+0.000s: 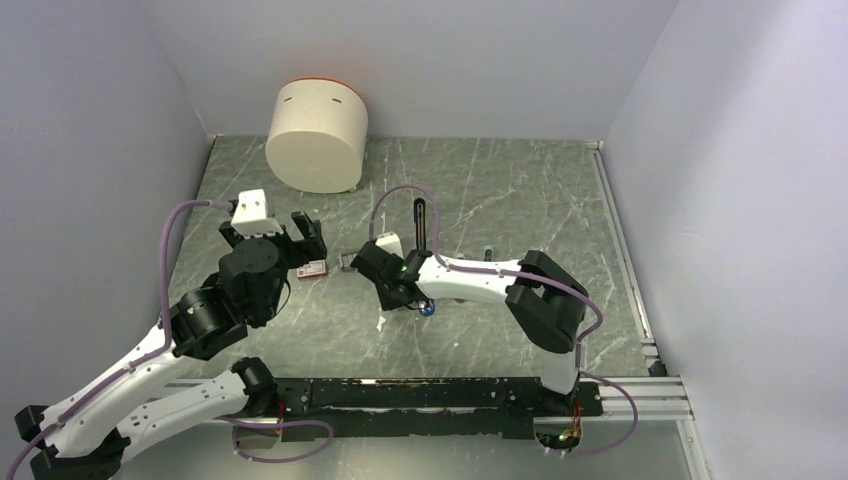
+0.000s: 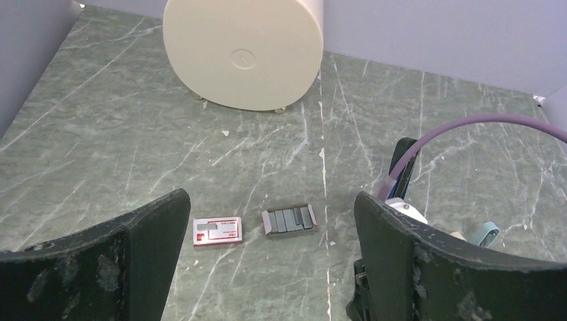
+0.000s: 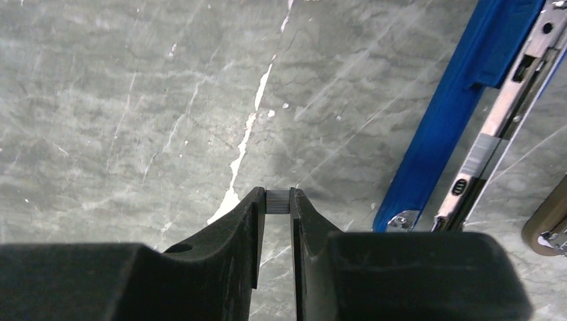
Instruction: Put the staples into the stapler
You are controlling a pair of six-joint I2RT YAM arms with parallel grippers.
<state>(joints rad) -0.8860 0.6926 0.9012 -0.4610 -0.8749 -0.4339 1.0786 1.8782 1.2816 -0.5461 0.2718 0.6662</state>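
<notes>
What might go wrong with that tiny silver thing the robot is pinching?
1. The right gripper holds the staple block only at its very fingertips, so it might slip out or break apart.
2. The stapler lies open off to one side, and its silver channel is narrow; the block might miss it and drop onto the table.

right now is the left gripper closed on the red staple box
No, the left gripper is wide open and the red staple box lies free on the table ahead of it.
</notes>
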